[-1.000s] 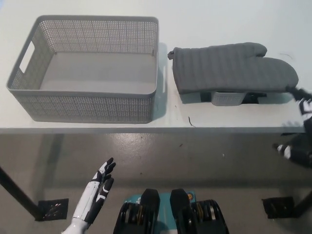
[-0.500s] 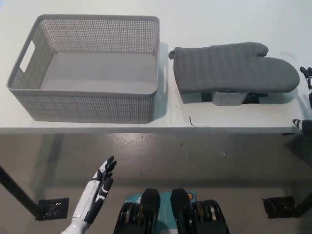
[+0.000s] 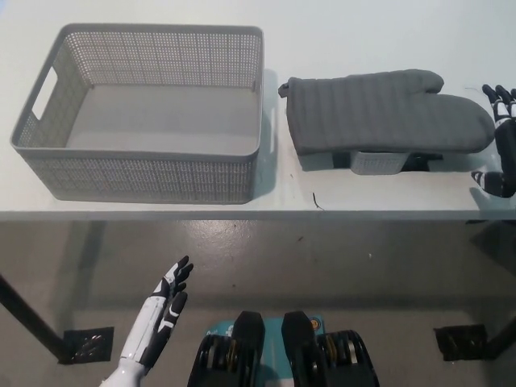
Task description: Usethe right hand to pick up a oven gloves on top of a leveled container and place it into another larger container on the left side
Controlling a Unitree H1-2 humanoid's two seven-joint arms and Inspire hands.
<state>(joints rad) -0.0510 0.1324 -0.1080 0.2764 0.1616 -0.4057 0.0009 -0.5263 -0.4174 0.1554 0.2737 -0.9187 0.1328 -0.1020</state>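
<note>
While the oven glove [image 3: 387, 111] lies flat across a small low container [image 3: 379, 162] on the white table [image 3: 363, 32], nothing has yet been grasped. Head view, sole view: the large mesh basket [image 3: 149, 165] is set to the left of the glove, empty, just beside it but apart. The black right hand [image 3: 501, 141] is seen at the right edge, beside the glove's fingertip end, fingers apart and empty. The white left hand [image 3: 165, 310] rests low at the near left, fingers spread, holding nothing. For a sound pick, the glove's right end is judged best pinched from above before lifting clear. Compared with one second earlier, the right hand has risen farther up the table edge; glove and basket are unmoved.
</note>
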